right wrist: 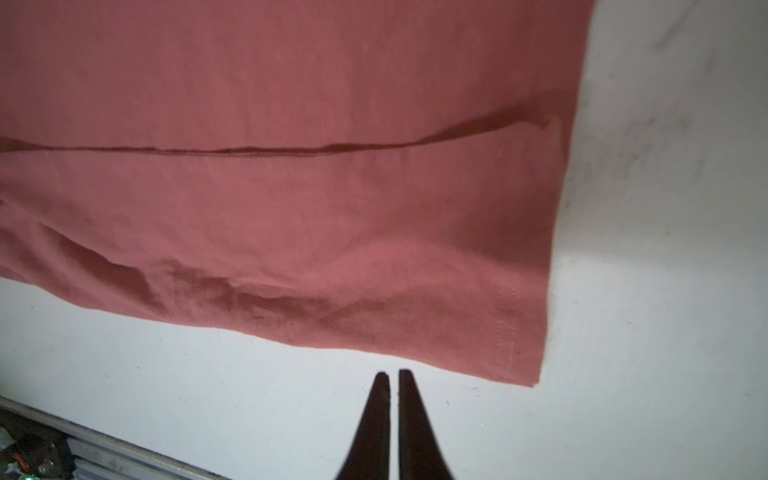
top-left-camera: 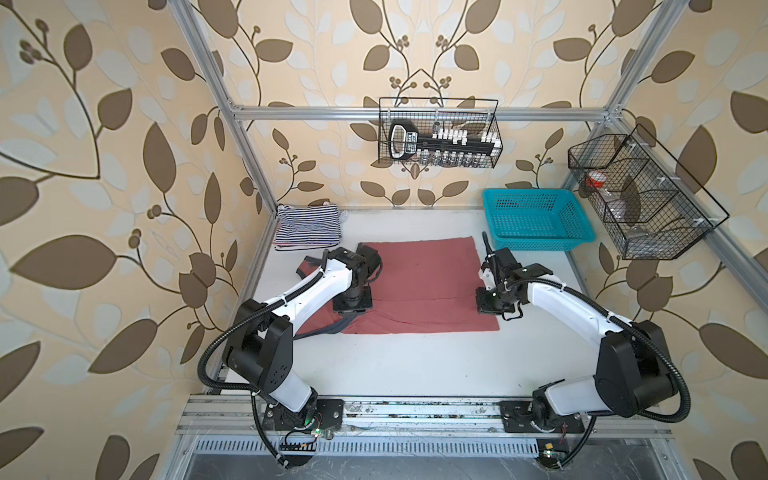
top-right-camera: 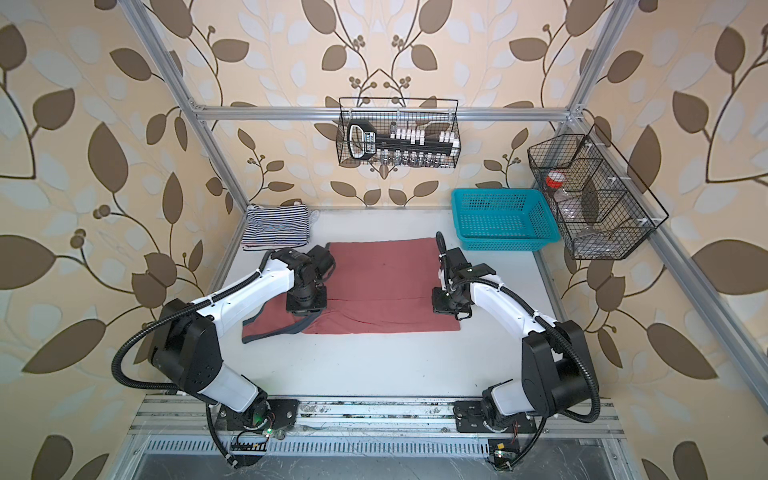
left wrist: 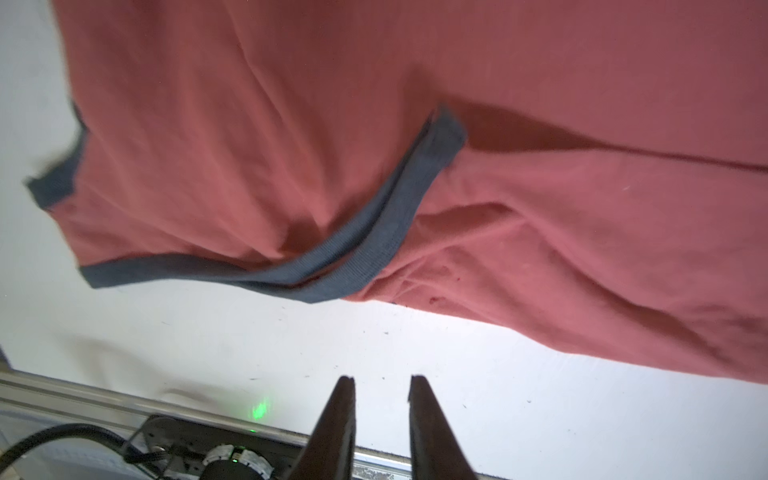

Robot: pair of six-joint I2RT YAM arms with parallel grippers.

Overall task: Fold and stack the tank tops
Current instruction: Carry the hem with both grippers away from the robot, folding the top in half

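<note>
On right wall, wire basket (top-left-camera: 665,235) holding bottle (top-left-camera: 596,181), left gripper (left wrist: 382,380) narrowly parted, right gripper (right wrist: 394,374) closed

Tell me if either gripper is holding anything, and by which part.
Nothing is held: the left gripper and right gripper are both empty, clear of the red top.

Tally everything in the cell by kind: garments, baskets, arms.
Dusty red tank top: 1
Striped folded pile: 1, layers not countable
Turquoise basket: 1
Black wire baskets: 2
Robot arms: 2
Total: 7
</note>
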